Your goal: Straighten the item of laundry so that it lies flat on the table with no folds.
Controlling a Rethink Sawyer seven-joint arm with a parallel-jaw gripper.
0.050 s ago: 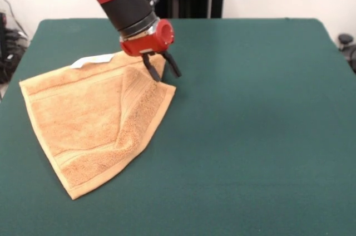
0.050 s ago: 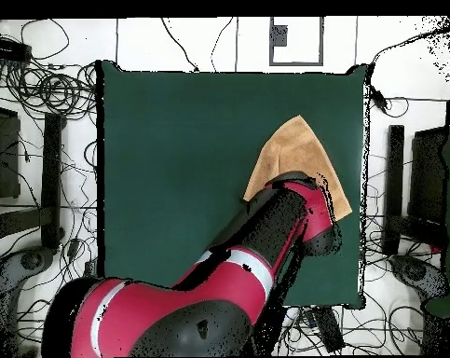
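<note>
With jaws parted and empty, the gripper (image 1: 164,70) is poised over the terry towel's (image 1: 92,127) folded corner; a shallow pinch could miss the flap.

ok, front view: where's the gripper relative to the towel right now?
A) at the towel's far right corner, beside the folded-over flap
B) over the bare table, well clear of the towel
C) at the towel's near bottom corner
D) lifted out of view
A: the gripper sits at the far right corner of the towel, its dark fingers spread apart next to the folded-over flap.
</note>
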